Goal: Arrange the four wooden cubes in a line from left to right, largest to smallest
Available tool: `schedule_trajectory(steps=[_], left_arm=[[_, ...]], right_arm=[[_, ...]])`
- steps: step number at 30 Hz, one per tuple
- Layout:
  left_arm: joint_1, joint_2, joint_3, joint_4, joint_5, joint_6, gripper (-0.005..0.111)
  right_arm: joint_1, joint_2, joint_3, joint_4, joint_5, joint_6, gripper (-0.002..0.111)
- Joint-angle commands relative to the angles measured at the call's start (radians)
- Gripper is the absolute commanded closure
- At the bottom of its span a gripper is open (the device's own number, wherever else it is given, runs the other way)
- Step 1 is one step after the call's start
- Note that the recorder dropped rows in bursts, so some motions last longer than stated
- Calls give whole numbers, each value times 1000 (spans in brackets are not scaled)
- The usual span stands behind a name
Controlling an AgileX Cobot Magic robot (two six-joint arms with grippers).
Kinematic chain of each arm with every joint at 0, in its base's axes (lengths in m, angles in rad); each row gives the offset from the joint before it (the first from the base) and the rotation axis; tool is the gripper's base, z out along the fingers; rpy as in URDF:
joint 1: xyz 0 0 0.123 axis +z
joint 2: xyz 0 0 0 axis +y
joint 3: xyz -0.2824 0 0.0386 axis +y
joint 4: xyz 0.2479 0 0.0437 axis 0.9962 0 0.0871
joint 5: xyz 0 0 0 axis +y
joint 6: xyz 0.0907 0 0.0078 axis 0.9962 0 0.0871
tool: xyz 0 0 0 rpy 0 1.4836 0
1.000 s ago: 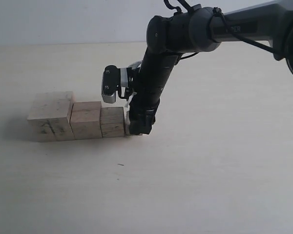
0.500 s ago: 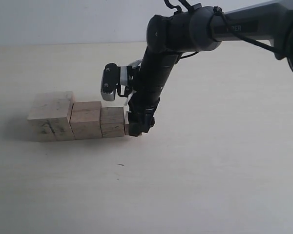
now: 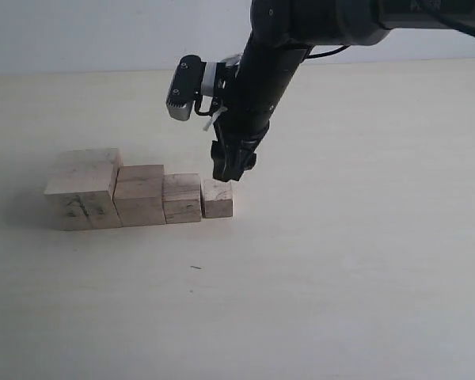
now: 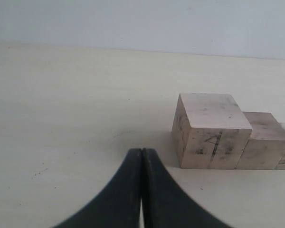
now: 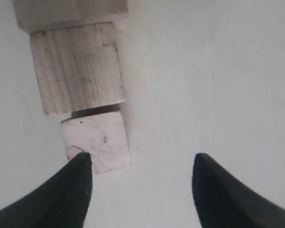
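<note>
Four wooden cubes [image 3: 138,194] in descending row, right fingers [image 3: 224,168] apart above smallest [image 3: 218,199].

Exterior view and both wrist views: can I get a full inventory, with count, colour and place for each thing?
largest cube: one, pale tan with dark marks on its front, left end of the row
second cube: one, pale tan, next in the row
third cube: one, pale tan, next again
smallest cube: one, pale tan, right end of the row
table: one, cream, under everything
wall: one, pale grey, behind the table
wrist camera: one, black and silver, on the right arm
right arm: one, black, reaching in from the upper right
right gripper: one, black, open, above the smallest cube
left gripper: one, black, shut, facing the largest cube
</note>
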Motion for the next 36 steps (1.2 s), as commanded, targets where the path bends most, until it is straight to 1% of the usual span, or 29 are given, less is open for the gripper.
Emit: schedule_trajectory(steps=[1, 2, 3, 7, 8, 19, 24, 36], left_arm=[[-6, -6, -1, 1, -4, -2, 107], [-6, -6, -1, 1, -4, -2, 107], [-6, -6, -1, 1, -4, -2, 107], [-6, -6, -1, 1, -4, -2, 107], [-6, -6, -1, 1, -4, -2, 107], [-6, -6, -1, 1, -4, -2, 107], [-6, -6, -1, 1, -4, -2, 107], [-6, -6, -1, 1, -4, -2, 107]], right_arm=[[-4, -13, -7, -53, 64, 55, 63], [-4, -13, -7, -53, 80, 55, 67], [-4, -13, -7, -53, 92, 55, 73], [-4, -1, -7, -94, 93, 55, 102], [-4, 6, -7, -104, 93, 63, 108], [-4, 69, -7, -110, 98, 84, 108], [-4, 82, -7, -60, 104, 90, 108], [-4, 93, -7, -13, 106, 86, 108]])
